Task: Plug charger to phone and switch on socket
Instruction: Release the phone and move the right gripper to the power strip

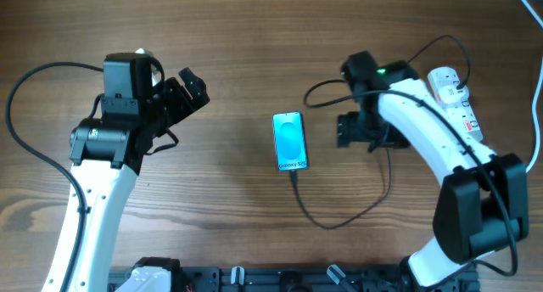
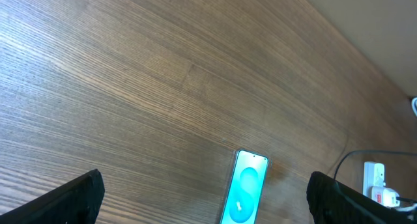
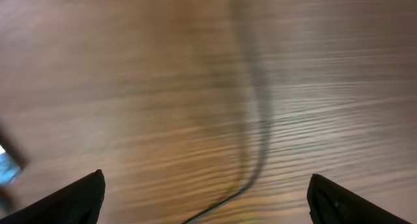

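the phone [image 1: 290, 142] is laid flat on the wooden table [image 1: 237, 37] with its teal screen lit. the charger [image 1: 335, 227] is seen meeting the phone's short edge nearest the robot. its thin black cable is looped away below the phone and then carried up to the right of it. whether the plug is fully seated cannot be told. the socket [image 1: 454, 101] is found well to the right of the phone, partly covered by the right arm [image 1: 424, 131]. the right gripper [image 1: 343, 131] is held just to the right of the phone, apart from it, with its fingers spread wide and nothing between them. the left gripper [image 1: 193, 88] is held well to the left of the phone, likewise spread wide with nothing gripped.
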You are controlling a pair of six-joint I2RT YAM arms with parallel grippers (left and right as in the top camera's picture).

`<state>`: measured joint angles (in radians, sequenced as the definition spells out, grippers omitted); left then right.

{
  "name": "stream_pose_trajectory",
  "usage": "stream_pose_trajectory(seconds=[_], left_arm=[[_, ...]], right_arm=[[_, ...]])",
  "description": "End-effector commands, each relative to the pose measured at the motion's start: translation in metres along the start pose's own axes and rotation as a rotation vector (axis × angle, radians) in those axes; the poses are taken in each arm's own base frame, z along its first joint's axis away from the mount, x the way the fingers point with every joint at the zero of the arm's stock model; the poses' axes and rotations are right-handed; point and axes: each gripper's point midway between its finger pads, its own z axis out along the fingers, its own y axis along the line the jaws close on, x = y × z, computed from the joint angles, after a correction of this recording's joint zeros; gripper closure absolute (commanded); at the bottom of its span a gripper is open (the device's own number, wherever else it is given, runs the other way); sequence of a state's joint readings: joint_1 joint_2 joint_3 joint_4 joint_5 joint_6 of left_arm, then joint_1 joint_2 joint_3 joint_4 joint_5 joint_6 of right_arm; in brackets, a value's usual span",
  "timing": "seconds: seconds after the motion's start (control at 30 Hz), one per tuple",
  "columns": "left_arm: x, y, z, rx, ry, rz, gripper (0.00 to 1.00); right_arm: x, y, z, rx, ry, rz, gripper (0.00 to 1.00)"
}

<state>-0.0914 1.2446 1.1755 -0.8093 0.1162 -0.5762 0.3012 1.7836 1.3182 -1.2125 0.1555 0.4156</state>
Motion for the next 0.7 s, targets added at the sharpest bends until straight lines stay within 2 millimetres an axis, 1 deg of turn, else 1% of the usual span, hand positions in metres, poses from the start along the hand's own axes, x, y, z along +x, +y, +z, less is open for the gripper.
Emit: stream_pose_trajectory(seconds=[0.0, 0.17, 0.37, 0.43, 0.57, 0.67], left_arm=[[-0.003, 0.003, -0.002, -0.01, -0.014, 0.02, 0.0], [-0.003, 0.003, -0.002, -0.01, -0.014, 0.02, 0.0], [-0.003, 0.003, -0.002, -0.01, -0.014, 0.02, 0.0], [-0.003, 0.003, -0.002, -0.01, -0.014, 0.02, 0.0], [-0.003, 0.003, -0.002, -0.011, -0.014, 0.02, 0.0], [-0.003, 0.003, -0.002, -0.01, -0.014, 0.02, 0.0]], right_arm=[[-0.015, -0.03, -0.002, 0.064, -0.039, 0.121, 0.0], [-0.023, -0.044, 0.0, 0.058, -0.051, 0.218, 0.0], [-0.03, -0.067, 0.004, 0.056, -0.059, 0.441, 0.0], [-0.032, -0.081, 0.007, 0.056, -0.052, 0.529, 0.0], [-0.033, -0.107, 0.012, 0.055, -0.039, 0.622, 0.0], [-0.034, -0.126, 0.016, 0.044, -0.031, 0.745, 0.0]])
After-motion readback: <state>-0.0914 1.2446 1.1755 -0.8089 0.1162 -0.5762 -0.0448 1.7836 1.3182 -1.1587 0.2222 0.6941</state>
